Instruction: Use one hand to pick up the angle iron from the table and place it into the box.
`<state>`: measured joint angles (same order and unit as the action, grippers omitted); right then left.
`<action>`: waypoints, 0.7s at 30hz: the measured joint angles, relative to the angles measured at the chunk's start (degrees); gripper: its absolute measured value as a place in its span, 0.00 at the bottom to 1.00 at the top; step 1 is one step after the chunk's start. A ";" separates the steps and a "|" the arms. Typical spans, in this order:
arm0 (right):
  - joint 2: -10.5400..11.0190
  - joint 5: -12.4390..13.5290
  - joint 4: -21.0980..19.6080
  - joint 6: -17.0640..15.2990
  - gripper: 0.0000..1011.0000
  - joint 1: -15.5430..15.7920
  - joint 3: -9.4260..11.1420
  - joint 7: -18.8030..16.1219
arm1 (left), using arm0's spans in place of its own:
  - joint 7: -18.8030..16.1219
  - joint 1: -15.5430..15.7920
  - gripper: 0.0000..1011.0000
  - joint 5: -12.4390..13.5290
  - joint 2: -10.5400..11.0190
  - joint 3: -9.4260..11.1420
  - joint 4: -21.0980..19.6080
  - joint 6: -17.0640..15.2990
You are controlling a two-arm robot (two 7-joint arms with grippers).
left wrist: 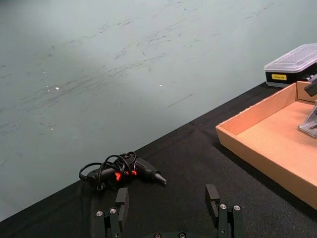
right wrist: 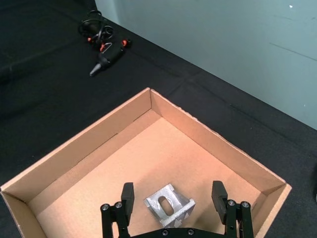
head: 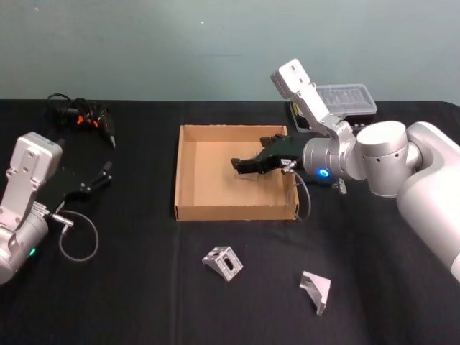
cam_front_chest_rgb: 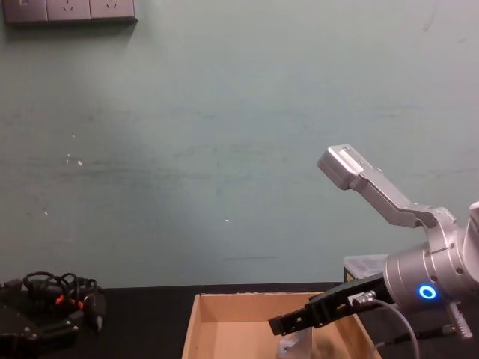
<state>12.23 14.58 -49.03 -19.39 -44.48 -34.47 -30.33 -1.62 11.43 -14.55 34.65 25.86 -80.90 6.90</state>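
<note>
Black table [head: 129, 302]: right gripper [right wrist: 173, 191] spread over box [head: 178, 172], straddling angle iron [right wrist: 169, 208] on its floor near the middle, no grip. Likely rigid, slick; pinch flat flanks. Left gripper [left wrist: 167, 193] parked left edge, fingers apart.

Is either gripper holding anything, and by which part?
Nothing is held. The right gripper stands open around the angle iron in the box; the left gripper, parked left, is open.

The box [head: 177, 172] is matt tan cardboard, the angle iron [right wrist: 169, 207] dull silvery metal, the surface [head: 129, 287] matt black, the case lid [head: 348, 95] clear plastic.
</note>
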 joint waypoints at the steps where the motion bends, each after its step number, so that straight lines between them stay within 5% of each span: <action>1: 0.04 -0.01 -0.18 0.04 0.99 0.12 0.07 -0.05 | 0.00 0.00 1.00 0.00 0.00 0.00 0.00 0.00; 9: 1.48 0.15 -4.15 0.31 0.99 2.21 1.62 -0.87 | 0.00 0.00 1.00 0.00 0.00 0.00 0.00 0.00; 21: 8.30 3.48 -20.03 -1.16 0.99 10.34 4.94 -1.65 | 0.00 0.00 1.00 0.00 0.00 0.00 0.00 0.00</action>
<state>20.52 18.07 -69.06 -20.56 -34.14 -29.53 -31.98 -1.62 11.43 -14.55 34.65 25.86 -80.90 6.91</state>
